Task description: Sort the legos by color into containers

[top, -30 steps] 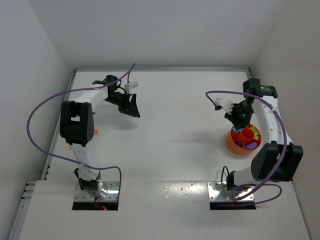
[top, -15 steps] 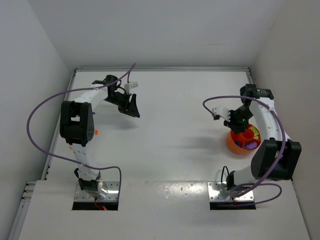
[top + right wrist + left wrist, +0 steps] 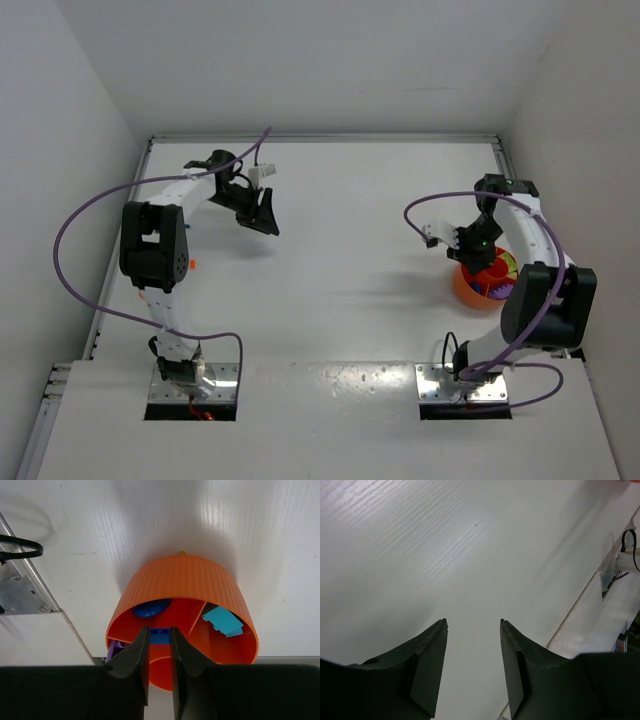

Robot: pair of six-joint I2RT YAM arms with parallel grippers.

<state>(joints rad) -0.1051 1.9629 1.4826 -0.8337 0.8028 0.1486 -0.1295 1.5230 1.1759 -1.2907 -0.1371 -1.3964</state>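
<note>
The round orange bowl point(image 3: 180, 575) with its divided containers stands at the right of the table point(image 3: 468, 292). My right gripper point(image 3: 159, 629) hangs just over it point(image 3: 478, 250), shut on a small blue lego point(image 3: 160, 636) above the compartment that holds a rounded blue piece point(image 3: 150, 608). A teal lego point(image 3: 223, 621) lies in the compartment to the right, and a purple lego point(image 3: 115, 649) shows at the left. Far off at the back left, my left gripper point(image 3: 268, 222) is open above bare table, with nothing between its fingers point(image 3: 472, 622).
A small orange bit point(image 3: 193, 264) lies on the table beside the left arm's elbow. The table's near edge and a mounting plate point(image 3: 20, 592) lie close to the bowl. White walls close in the back and both sides.
The right arm has swung its wrist leftward and brought the gripper with the blue lego closer over the bowl. The left arm has not moved.
</note>
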